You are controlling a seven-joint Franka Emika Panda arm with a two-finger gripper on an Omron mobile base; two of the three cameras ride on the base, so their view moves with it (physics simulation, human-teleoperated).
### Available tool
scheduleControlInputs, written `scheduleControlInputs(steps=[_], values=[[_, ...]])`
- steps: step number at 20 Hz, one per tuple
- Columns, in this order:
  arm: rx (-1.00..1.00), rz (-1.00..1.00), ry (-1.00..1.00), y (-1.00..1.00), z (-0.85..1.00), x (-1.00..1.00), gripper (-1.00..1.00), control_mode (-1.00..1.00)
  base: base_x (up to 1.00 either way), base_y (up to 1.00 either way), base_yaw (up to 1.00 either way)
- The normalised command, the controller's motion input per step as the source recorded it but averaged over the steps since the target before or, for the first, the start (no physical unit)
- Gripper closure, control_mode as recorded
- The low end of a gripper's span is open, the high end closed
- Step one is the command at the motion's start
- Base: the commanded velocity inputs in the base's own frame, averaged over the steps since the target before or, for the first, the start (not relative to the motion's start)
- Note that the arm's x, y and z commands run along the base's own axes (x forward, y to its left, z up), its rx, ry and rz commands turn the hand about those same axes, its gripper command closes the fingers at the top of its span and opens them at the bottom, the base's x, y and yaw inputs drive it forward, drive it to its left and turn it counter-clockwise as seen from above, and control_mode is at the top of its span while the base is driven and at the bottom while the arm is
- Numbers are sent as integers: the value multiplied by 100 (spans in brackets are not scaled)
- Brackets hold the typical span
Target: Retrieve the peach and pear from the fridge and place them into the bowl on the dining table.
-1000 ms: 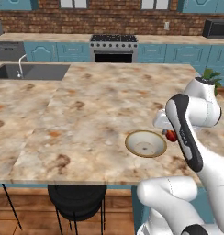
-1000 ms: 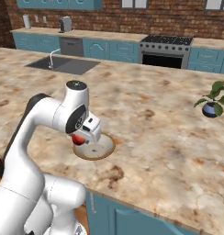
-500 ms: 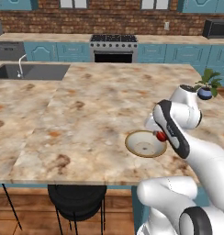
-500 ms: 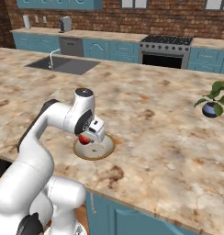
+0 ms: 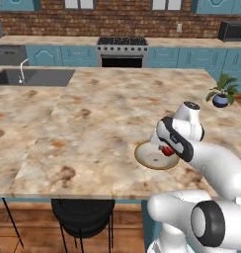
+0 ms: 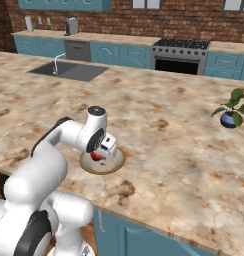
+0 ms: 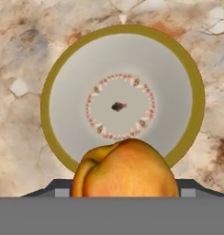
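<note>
My end effector [image 5: 167, 149] is clamped on the peach [image 7: 127, 170]. In the hand view the fruit sits between the fingers at the bottom edge, orange-gold with a cleft down one side. Both base views show its red flank under the wrist.

Directly below the fruit is the bowl [image 7: 46, 105], with its tan-gold rim and its pale inside bare apart from a ring of small marks round a dark centre spot. From the hand view, the peach hangs over the near part of the dish, not its middle. The base views put it just above the dish, but I cannot tell how much gap there is.

The bowl rests near the front edge of the dining-table bench [image 5: 93, 113], a marbled beige top.

I judge this to be the placing step for the first fruit. Next I would nudge towards the centre of the bowl, lower a little, and part the fingers gently so the round fruit settles and does not roll over the shallow rim. After that comes the trip to the fridge for the pear.
</note>
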Motion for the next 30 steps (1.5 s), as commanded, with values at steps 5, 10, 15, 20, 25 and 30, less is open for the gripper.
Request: scheduleControlInputs(steps=[5,10,15,20,25,30], values=[[0,0,2,0,-39,45,100,-100,0,0,0],[0,0,3,0,-34,46,100,-100,0,0,0],[0,0,4,0,-31,47,100,-100,0,0,0],[0,0,4,0,-28,35,-100,-100,0,0,0],[0,0,0,0,-5,0,-100,-100,0,0,0],[0,0,0,0,0,-1,-100,-100,0,0,0]])
